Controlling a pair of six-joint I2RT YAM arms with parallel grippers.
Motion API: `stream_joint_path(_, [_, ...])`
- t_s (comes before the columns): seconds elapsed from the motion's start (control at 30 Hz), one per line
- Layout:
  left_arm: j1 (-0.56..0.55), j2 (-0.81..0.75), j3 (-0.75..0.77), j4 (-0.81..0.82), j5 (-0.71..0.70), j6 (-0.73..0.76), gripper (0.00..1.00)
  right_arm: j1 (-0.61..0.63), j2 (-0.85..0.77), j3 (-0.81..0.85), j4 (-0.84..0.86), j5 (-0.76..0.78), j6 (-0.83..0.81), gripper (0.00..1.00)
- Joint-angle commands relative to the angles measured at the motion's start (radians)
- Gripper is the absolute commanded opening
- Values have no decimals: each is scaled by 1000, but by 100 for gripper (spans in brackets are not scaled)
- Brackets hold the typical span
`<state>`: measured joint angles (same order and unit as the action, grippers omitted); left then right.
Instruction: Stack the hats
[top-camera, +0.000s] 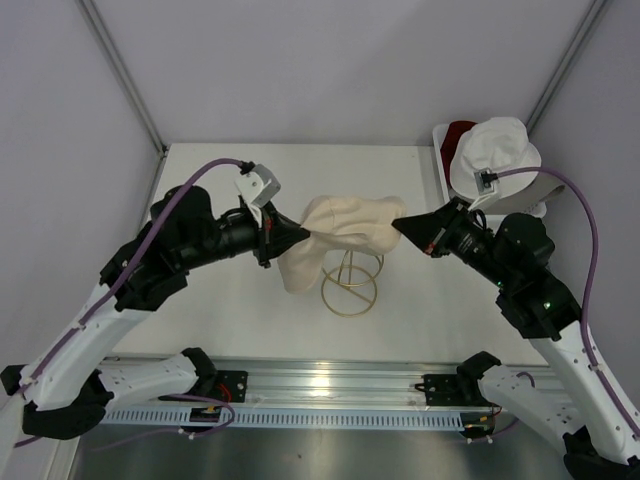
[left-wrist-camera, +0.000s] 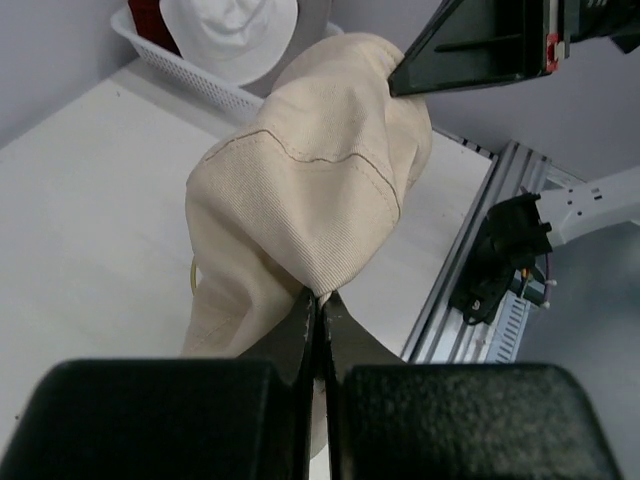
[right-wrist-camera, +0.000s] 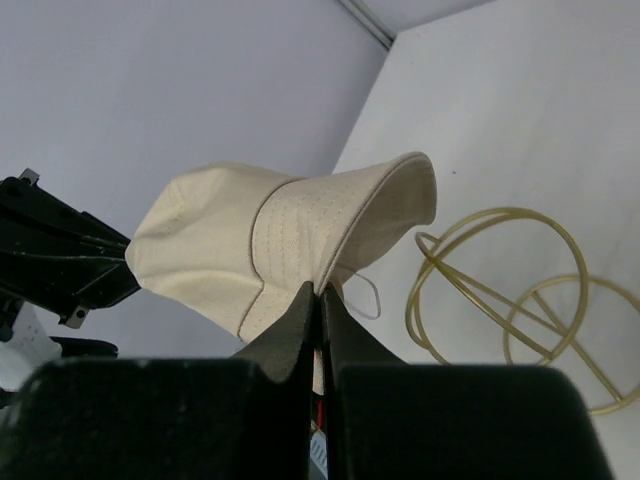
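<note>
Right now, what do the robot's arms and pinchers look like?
Both arms are white near the base and black higher up: the left arm and the right arm. A purple cable runs along each. The left gripper and right gripper are black, pointed wedges. A small green light glows on the right arm.

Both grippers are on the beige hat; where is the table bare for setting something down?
Bare table lies far left, between the left arm and the back wall, and along the far edge behind the beige hat. A narrower strip runs between the wire stand and the near rail. Crowded: the centre under the hat, the far right by the basket.
</note>
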<state>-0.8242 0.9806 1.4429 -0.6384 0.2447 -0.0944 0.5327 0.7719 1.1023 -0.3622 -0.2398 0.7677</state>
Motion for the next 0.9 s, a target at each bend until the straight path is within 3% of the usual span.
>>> stream_joint_path(0.0, [5, 9, -35, -50, 42, -34, 1, -10, -19, -2, -125, 120, -5, 0])
stream_joint_path(0.2, [-9, 66, -50, -106, 82, -22, 1, -8, -77, -105, -178, 200, -8, 0])
stream_joint_path(0.47, [-23, 84, -41, -64, 38, -30, 1, -10, -36, -228, -101, 197, -83, 0])
stream_joint_path(0.77, [-70, 228, 59, -93, -194, -93, 1, -10, 44, -200, -103, 459, -105, 0])
stream_joint_path(0.87, [-121, 289, 92, -119, -350, -90, 1, -10, 44, -206, -115, 528, -131, 0])
